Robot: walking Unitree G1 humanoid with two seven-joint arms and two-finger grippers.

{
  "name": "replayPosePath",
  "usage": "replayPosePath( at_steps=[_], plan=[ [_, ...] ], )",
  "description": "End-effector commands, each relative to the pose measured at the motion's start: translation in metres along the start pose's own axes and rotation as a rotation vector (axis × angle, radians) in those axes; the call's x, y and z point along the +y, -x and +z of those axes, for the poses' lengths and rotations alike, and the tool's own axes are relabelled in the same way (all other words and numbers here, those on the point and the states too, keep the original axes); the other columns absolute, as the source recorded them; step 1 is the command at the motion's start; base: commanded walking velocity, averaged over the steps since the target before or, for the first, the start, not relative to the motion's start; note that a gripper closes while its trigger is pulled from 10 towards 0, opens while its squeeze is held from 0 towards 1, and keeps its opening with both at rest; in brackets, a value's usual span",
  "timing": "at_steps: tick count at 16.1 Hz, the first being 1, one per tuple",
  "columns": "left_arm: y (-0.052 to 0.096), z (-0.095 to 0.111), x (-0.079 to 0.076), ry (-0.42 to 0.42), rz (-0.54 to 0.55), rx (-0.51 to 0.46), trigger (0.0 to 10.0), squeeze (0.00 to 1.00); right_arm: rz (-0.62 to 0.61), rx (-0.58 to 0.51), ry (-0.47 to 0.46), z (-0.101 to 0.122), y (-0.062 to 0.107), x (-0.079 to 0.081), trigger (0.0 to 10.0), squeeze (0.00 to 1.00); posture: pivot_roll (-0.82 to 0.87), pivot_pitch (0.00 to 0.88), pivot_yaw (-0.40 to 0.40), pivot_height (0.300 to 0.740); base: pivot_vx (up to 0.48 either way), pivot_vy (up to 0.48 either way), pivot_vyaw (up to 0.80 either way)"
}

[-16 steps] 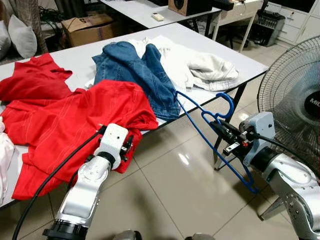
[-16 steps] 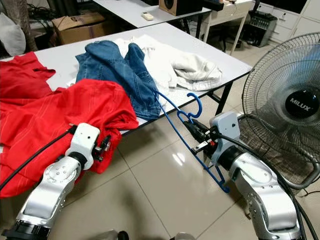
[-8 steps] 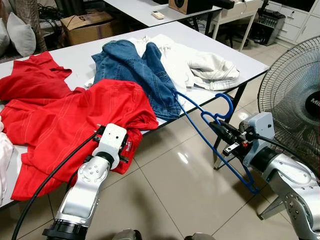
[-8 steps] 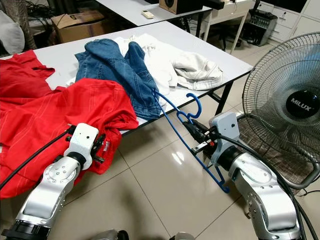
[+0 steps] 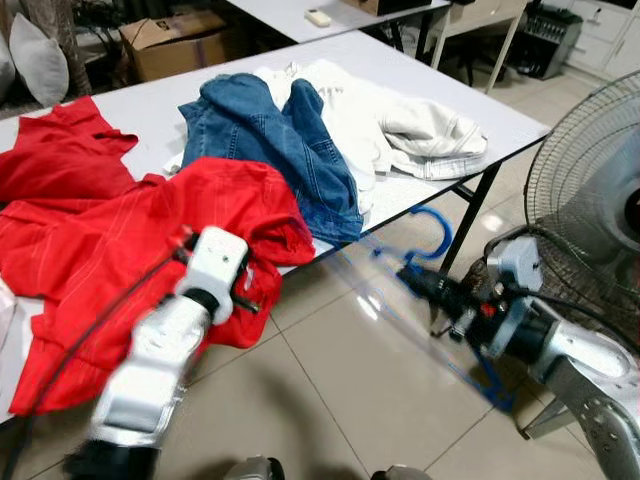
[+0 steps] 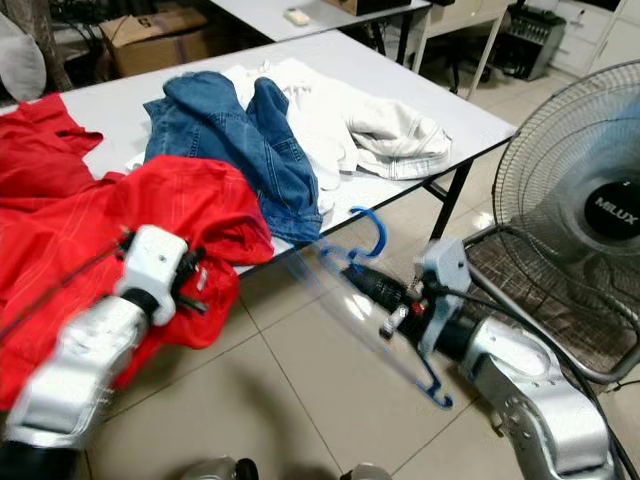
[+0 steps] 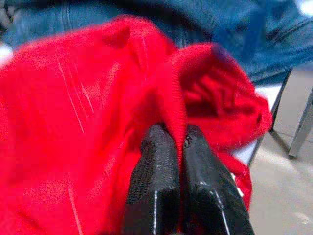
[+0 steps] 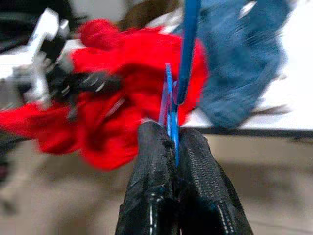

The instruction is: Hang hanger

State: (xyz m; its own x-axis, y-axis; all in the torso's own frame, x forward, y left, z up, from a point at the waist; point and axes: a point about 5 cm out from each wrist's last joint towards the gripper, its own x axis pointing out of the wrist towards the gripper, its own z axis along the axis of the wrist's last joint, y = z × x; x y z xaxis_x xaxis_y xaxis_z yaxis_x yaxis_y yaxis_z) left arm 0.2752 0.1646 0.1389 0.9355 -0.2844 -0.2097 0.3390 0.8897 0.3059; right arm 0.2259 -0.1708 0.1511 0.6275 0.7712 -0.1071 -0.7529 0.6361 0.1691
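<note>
I see the blue hanger [image 6: 383, 300] pinched between the pressed-together fingers of my right tool [image 8: 173, 147], held out over the tiled floor [image 5: 330, 390] just off the bench's [image 5: 150, 120] front edge, hook end up and toward the bench; its long bars are smeared by motion blur. My left tool [image 7: 173, 147] is clamped on a fold of the red shirt [image 5: 130, 240], which sprawls across the near side of the white bench and droops over its edge. Behind the shirt lie blue jeans [image 5: 270, 140], and past them a heap of white clothes [image 5: 400, 125] near the far corner. To my right a large standing fan [image 6: 585, 215] with a wire cage sits on the floor. Further back I can make out a cardboard box [image 5: 175, 45] and another white bench [image 5: 330, 15].
</note>
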Motion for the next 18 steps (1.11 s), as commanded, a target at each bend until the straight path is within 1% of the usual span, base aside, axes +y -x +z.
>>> replayPosePath(
  at_steps=[1, 2, 4, 5, 6, 8, 9, 11, 12, 15, 16, 17, 18],
  plan=[
    [0.005, 0.017, 0.002, -0.034, -0.044, -0.035, 0.0, 0.00, 0.053, 0.011, -0.035, 0.001, 0.003, 0.001, 10.0, 0.00, -0.14, 0.081, 0.021, 0.740, 0.000, 0.000, 0.00],
    [0.007, 0.019, 0.002, -0.043, -0.050, -0.038, 0.0, 0.00, 0.059, 0.015, -0.040, 0.000, 0.003, 0.001, 10.0, 0.00, -0.14, 0.081, 0.021, 0.740, 0.000, 0.000, 0.00],
    [0.014, 0.030, 0.007, -0.093, -0.059, -0.050, 0.0, 0.00, 0.104, 0.019, -0.090, 0.000, 0.004, 0.001, 10.0, 0.00, -0.12, 0.089, 0.015, 0.740, 0.000, 0.000, 0.00],
    [0.023, 0.044, 0.012, -0.157, -0.076, -0.062, 0.0, 0.00, 0.156, 0.028, -0.149, 0.001, 0.003, -0.001, 10.0, 0.00, -0.11, 0.096, 0.009, 0.740, 0.000, 0.000, 0.00],
    [0.029, 0.054, 0.012, -0.182, -0.101, -0.066, 0.0, 0.00, 0.185, 0.027, -0.179, 0.002, 0.000, -0.002, 10.0, 0.00, -0.10, 0.099, 0.007, 0.740, 0.000, 0.000, 0.00],
    [0.031, 0.057, 0.012, -0.186, -0.112, -0.065, 0.0, 0.00, 0.197, 0.024, -0.187, 0.003, -0.001, -0.003, 10.0, 0.00, -0.10, 0.102, 0.006, 0.740, 0.000, 0.000, 0.00],
    [0.032, 0.061, 0.011, -0.199, -0.131, -0.068, 0.0, 0.00, 0.210, 0.025, -0.205, 0.004, -0.004, -0.003, 10.0, 0.00, -0.09, 0.108, 0.006, 0.740, 0.000, 0.000, 0.00],
    [0.036, 0.075, 0.010, -0.241, -0.180, -0.083, 0.0, 0.00, 0.233, 0.042, -0.204, 0.003, -0.019, -0.006, 10.0, 0.00, -0.08, 0.112, 0.009, 0.740, 0.000, 0.000, 0.00],
    [0.037, 0.084, 0.007, -0.274, -0.244, -0.091, 0.0, 0.00, 0.237, 0.007, -0.208, 0.010, -0.038, -0.009, 10.0, 0.00, -0.07, 0.114, 0.009, 0.740, 0.000, 0.000, 0.00],
    [0.030, 0.089, 0.003, -0.305, -0.289, -0.089, 0.0, 0.00, 0.185, -0.037, -0.218, 0.019, -0.061, -0.015, 10.0, 0.00, -0.06, 0.114, 0.010, 0.740, 0.000, 0.000, 0.00],
    [0.024, 0.086, 0.001, -0.311, -0.291, -0.078, 0.2, 0.00, 0.142, -0.070, -0.251, 0.022, -0.073, -0.017, 10.0, 0.00, -0.05, 0.115, -0.001, 0.740, 0.000, 0.000, 0.00],
    [0.020, 0.082, 0.001, -0.313, -0.273, -0.064, 4.2, 0.00, 0.132, -0.091, -0.273, 0.022, -0.078, -0.016, 10.0, 0.00, -0.05, 0.115, -0.003, 0.740, 0.000, 0.000, 0.00],
    [0.016, 0.075, 0.002, -0.328, -0.249, -0.036, 10.0, 0.00, 0.113, -0.116, -0.305, 0.023, -0.082, -0.016, 10.0, 0.00, -0.05, 0.115, -0.004, 0.740, 0.000, 0.000, 0.00]
  ],
)
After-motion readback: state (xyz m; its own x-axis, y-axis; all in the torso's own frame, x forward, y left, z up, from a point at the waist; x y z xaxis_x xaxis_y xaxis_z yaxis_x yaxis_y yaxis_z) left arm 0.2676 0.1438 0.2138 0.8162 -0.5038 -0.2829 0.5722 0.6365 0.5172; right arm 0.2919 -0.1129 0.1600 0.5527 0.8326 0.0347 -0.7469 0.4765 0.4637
